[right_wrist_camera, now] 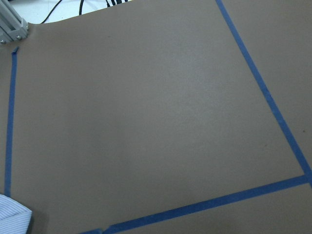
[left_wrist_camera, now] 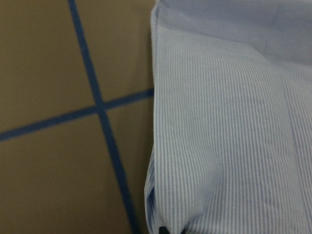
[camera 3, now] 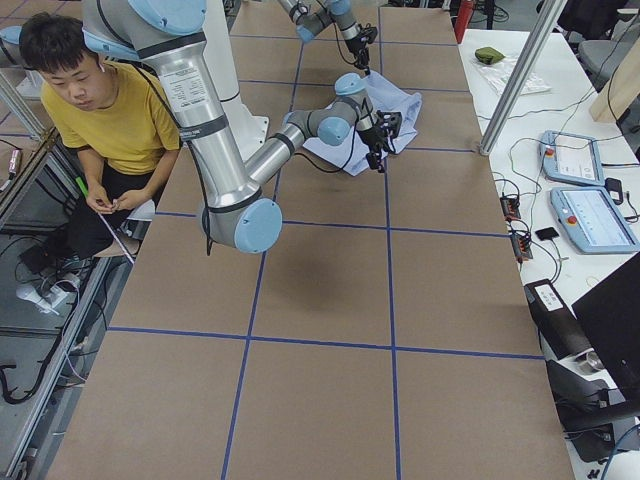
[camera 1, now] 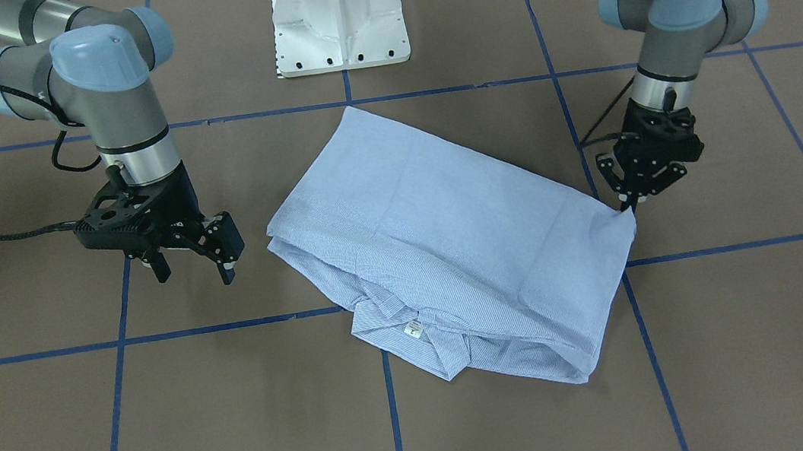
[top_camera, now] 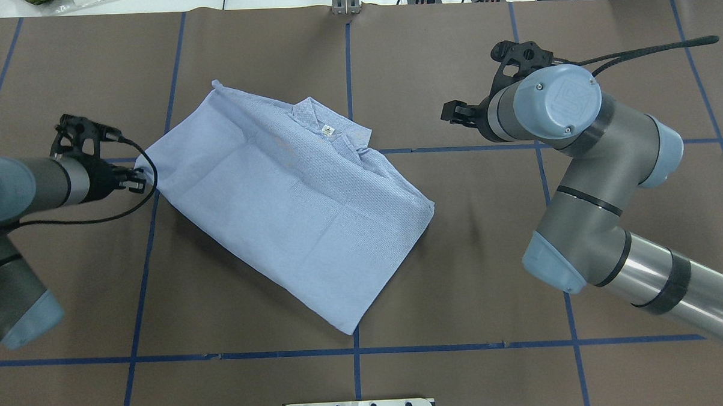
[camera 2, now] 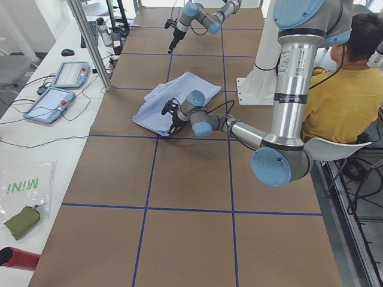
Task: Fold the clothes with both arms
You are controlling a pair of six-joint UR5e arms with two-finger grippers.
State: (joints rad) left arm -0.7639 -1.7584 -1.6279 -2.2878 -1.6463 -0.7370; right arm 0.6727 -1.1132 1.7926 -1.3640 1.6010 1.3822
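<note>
shirt (camera 1: 449,242) lies folded on the table (camera 1: 473,431), left gripper (camera 1: 627,204) pinched on one corner, right gripper (camera 1: 194,272) wide open and empty beside it, so a one-sided tug could skew the fold.

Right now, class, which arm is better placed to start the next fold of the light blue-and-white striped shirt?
Left. The left gripper sits at a corner of the light blue-and-white striped shirt, fingers apparently closed on the cloth. The right gripper hangs open above the table, clear of the shirt.
</note>
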